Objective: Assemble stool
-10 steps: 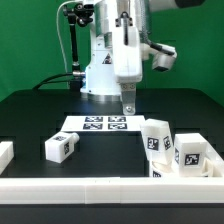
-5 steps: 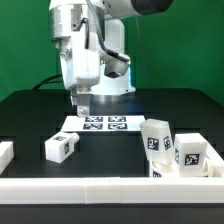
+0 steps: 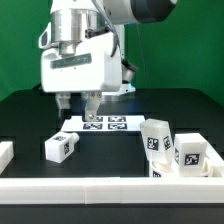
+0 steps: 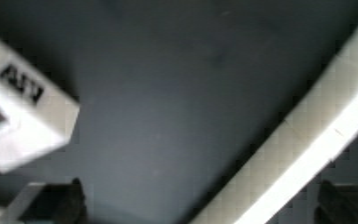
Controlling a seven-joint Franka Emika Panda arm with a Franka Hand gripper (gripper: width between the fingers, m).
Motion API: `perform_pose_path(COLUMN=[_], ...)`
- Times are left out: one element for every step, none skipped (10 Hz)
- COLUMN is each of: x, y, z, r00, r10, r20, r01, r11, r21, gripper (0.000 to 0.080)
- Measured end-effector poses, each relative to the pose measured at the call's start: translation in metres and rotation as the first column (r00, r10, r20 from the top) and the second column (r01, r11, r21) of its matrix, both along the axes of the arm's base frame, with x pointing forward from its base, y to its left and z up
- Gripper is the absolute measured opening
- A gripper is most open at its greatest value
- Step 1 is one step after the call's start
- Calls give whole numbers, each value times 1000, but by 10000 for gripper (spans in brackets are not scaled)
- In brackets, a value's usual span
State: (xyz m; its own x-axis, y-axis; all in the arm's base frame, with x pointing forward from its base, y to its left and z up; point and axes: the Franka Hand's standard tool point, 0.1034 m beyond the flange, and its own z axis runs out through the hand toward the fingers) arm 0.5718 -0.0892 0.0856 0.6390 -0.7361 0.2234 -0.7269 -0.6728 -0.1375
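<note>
The arm [image 3: 82, 60] has swung from over the marker board's [image 3: 100, 123] far end, on the exterior view's right, to the end on that view's left. The wrist has also turned, so both fingers [image 3: 92, 103] now face the camera side by side instead of edge-on. The arm reaches straight down, its white hand broad-side to the camera. The jaws point at the tabletop [image 3: 110, 150], hanging above it at the board's left end without touching the board. They stand wide apart and hold nothing.

The stool is still in loose pieces. One tagged leg [image 3: 62, 147] lies on its side in front of the board's left end, near it but apart. More tagged parts [image 3: 157, 135] stand bunched well off the board's right end, against the front rail [image 3: 100, 185]. I cannot tell whether the seat is among them.

In the wrist view both fingertips [image 4: 51, 200] show, spread over dark tabletop [image 4: 176, 90]. A tagged white block [image 4: 19, 110] lies off one side and a rail [image 4: 318, 120] runs along the other. Neither touches the fingers.
</note>
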Motion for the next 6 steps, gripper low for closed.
perform_pose_path(x=[0,1,0,-1,-1,-2], y=[-1,-4,-18,-20,-20,-25], z=[-1,-1,2,2,2,1], r00=[995,977,960,947,917,902], r10=[98,209,277,315,390,423], r20=[-17,-39,-48,-59,-78,-87], r01=[-98,-211,-280,-319,-397,-431], r11=[994,974,955,942,909,893], r21=[-37,-77,-97,-107,-125,-131], gripper=[648,648,648,648,648,648])
